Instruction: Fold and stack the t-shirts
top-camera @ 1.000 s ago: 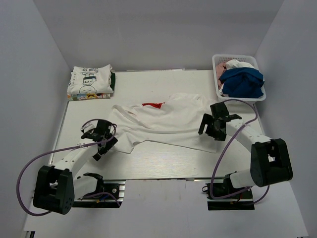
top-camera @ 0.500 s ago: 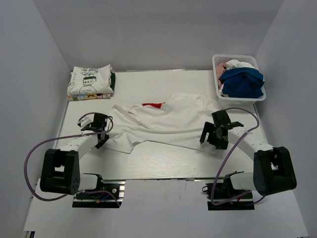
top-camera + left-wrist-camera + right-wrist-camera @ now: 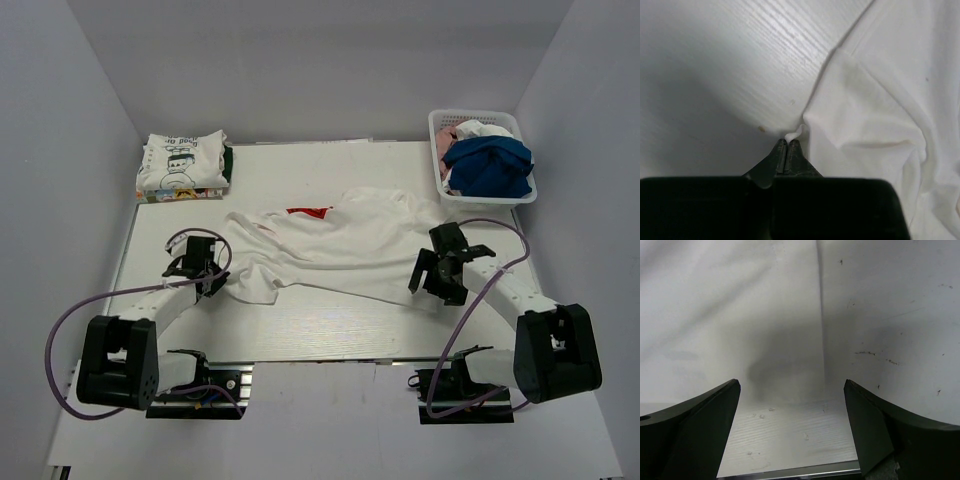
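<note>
A white cloth t-shirt with a red rectangular chest print (image 3: 340, 245) lies rumpled and partly spread across the middle of the pale wood-grain surface (image 3: 330, 325). The left gripper (image 3: 786, 142) is closed tight at the shirt's near left corner, and a small nub of the white hem is pinched between its fingertips. The right gripper (image 3: 790, 385) stands wide apart over the shirt's near right edge and holds nothing. A folded stack of white t-shirts with dark cartoon print (image 3: 182, 165) sits in the far left corner. A royal-blue t-shirt (image 3: 490, 165) is heaped in the white plastic lattice basket (image 3: 440, 125) at the far right.
</note>
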